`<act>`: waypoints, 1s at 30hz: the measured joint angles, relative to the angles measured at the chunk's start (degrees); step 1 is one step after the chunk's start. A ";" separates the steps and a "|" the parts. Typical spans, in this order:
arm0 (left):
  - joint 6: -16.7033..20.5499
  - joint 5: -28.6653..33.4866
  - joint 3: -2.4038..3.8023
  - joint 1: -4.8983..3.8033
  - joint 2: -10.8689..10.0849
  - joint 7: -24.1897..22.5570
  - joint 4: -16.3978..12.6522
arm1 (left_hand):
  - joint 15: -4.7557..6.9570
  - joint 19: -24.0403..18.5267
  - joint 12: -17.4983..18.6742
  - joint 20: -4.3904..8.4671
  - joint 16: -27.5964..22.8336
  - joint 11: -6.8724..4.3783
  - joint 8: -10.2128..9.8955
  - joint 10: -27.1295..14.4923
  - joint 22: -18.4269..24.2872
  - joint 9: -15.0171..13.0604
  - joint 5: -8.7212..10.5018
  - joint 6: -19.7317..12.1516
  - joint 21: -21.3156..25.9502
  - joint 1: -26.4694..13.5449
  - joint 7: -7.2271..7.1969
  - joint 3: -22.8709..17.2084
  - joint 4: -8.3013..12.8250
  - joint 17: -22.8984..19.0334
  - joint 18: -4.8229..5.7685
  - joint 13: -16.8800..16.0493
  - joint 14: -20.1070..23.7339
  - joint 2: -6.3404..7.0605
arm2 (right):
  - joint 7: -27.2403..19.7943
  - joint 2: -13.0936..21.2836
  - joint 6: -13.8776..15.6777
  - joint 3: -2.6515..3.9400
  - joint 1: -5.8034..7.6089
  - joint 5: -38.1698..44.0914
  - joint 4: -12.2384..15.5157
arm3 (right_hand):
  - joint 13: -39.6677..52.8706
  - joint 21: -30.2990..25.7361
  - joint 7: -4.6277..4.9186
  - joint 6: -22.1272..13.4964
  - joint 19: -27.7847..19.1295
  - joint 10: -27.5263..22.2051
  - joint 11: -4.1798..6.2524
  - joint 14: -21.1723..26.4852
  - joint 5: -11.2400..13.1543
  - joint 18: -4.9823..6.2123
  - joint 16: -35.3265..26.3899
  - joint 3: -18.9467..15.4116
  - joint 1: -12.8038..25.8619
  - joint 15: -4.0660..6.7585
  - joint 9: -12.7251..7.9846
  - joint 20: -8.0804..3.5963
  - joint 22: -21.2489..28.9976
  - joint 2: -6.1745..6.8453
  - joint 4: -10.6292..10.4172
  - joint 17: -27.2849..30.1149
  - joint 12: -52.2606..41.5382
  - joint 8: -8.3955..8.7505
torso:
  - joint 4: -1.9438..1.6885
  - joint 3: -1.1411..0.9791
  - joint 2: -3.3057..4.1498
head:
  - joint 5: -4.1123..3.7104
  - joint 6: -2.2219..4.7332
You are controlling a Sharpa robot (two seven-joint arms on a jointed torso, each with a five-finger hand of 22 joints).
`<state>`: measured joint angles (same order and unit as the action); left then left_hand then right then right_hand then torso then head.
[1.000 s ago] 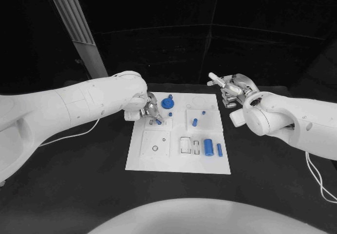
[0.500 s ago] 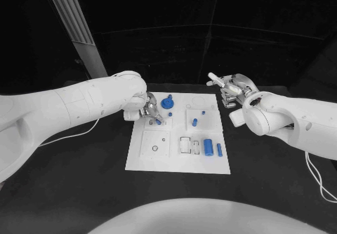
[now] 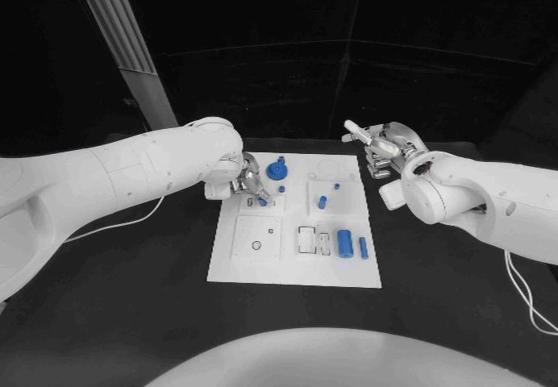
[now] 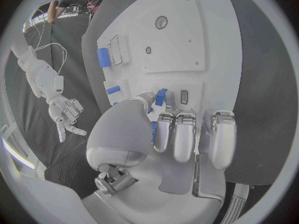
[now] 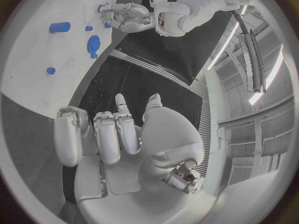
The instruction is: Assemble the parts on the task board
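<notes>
The white task board (image 3: 297, 270) lies in the middle of the black table. My left hand (image 3: 245, 183) hovers low over the board's far left part and pinches a small blue part (image 4: 161, 97) between thumb and fingers, close to a small slot (image 4: 184, 96). On the board rest a round blue knob (image 3: 276, 170), a short blue peg (image 3: 322, 202), a blue cylinder (image 3: 344, 240) and a slim blue bar (image 3: 363, 247). My right hand (image 3: 384, 150) hangs above the table off the board's far right corner, fingers apart and holding nothing.
A grey ribbed post (image 3: 131, 60) stands at the back left. A thin cable (image 3: 116, 226) trails over the table under my left arm. The board's near left square (image 3: 258, 239) has a round hole in it.
</notes>
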<state>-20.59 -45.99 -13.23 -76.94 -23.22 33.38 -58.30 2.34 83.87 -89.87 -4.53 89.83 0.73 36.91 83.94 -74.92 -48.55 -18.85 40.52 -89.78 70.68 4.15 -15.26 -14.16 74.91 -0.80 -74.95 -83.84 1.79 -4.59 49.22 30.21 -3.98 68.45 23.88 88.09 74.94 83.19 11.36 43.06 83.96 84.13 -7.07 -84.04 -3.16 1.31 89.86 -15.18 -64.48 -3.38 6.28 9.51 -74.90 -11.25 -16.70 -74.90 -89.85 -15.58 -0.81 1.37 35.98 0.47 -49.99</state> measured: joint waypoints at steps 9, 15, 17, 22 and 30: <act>0.00 -0.03 0.00 0.01 0.01 0.00 0.01 | 0.00 0.00 0.00 0.00 0.00 0.00 0.00 0.00 0.00 0.07 0.22 -0.21 0.00 0.04 0.22 0.45 -0.13 0.00 0.00 0.00 0.00 -0.04 | 0.02 0.00 -0.02 0.00 0.00 0.00 0.00 | 0.00 0.00 0.00 0.00 0.00 0.00 0.00 0.00 0.00 0.00 0.00 0.00 0.00 0.00 0.00 0.00 0.00 0.00 0.00 -0.02 0.00 0.00 | -0.01 0.01 0.00 | -0.03 0.00; 0.00 0.00 0.04 0.01 0.07 -0.01 -0.08 | 0.00 0.00 0.00 0.00 0.00 0.00 -0.32 0.00 0.00 0.36 -5.46 -0.22 0.00 3.01 0.25 -0.98 2.43 0.00 0.00 0.00 0.00 -0.90 | 0.03 -0.03 -0.03 0.00 0.00 0.00 -0.01 | 0.00 0.00 0.00 0.00 0.00 0.00 0.00 0.00 0.00 0.00 0.00 0.00 0.00 0.00 -0.01 0.00 0.00 0.00 0.00 -0.04 0.00 0.00 | -0.01 0.01 0.00 | -0.03 0.00; -0.01 0.05 0.06 0.01 0.10 -0.06 -0.11 | 0.00 0.00 0.00 0.00 0.00 0.00 -0.33 0.00 0.00 0.35 -7.49 -0.32 0.00 3.63 0.38 -1.55 3.29 0.00 0.00 0.00 0.00 -0.84 | 0.03 -0.03 -0.03 0.00 0.00 0.00 -0.02 | 0.00 0.00 0.00 0.00 0.00 0.00 0.00 0.00 0.00 0.00 0.00 0.00 0.00 0.00 -0.01 0.00 0.00 0.00 0.00 -0.04 0.00 0.00 | -0.01 0.01 0.00 | -0.03 0.00; 0.02 0.10 0.06 0.01 0.09 -0.22 -0.14 | 0.00 0.00 0.00 0.00 0.00 0.00 -0.33 0.00 0.00 0.02 -10.26 -0.29 0.00 4.40 0.38 -1.70 3.44 0.00 0.00 0.00 0.00 -0.60 | 0.05 -0.05 -0.04 -0.01 0.00 0.00 -0.04 | 0.00 0.00 0.00 0.00 0.00 0.00 0.00 0.00 0.00 0.00 0.00 -0.16 -0.21 0.00 0.06 0.00 0.00 -0.21 0.17 -0.04 0.00 -0.36 | -0.02 0.01 -0.01 | -0.01 0.00; 0.32 0.10 0.03 0.06 0.00 -0.52 -0.25 | 0.00 0.00 0.00 0.00 0.00 0.00 -0.50 0.00 0.00 -0.16 -10.68 0.00 0.00 4.76 0.44 -1.71 3.46 0.00 0.00 0.00 0.00 -0.81 | 0.07 -0.09 -0.04 -0.01 0.00 0.00 -0.07 | 0.00 0.00 0.00 0.00 0.00 0.00 0.00 0.00 0.00 0.00 0.00 -0.16 -0.23 0.00 0.05 0.00 0.00 -0.23 0.17 -0.03 0.00 -0.37 | -0.04 0.02 -0.02 | 0.01 0.00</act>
<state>-20.27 -45.89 -13.21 -76.89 -23.22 32.86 -58.55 2.34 83.87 -89.87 -4.53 89.83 0.73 36.40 83.94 -74.91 -48.71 -29.54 40.52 -89.78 75.44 4.59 -16.97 -10.70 74.91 -0.80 -74.95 -83.84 0.99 -4.52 49.13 30.17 -3.99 68.45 23.88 88.02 74.94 83.19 11.36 43.06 83.96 84.13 -7.07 -84.04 -3.16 1.31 89.86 -15.34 -64.71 -3.38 6.33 9.51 -74.90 -11.48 -16.53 -74.94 -89.85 -15.96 -0.85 1.39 35.96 0.48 -49.99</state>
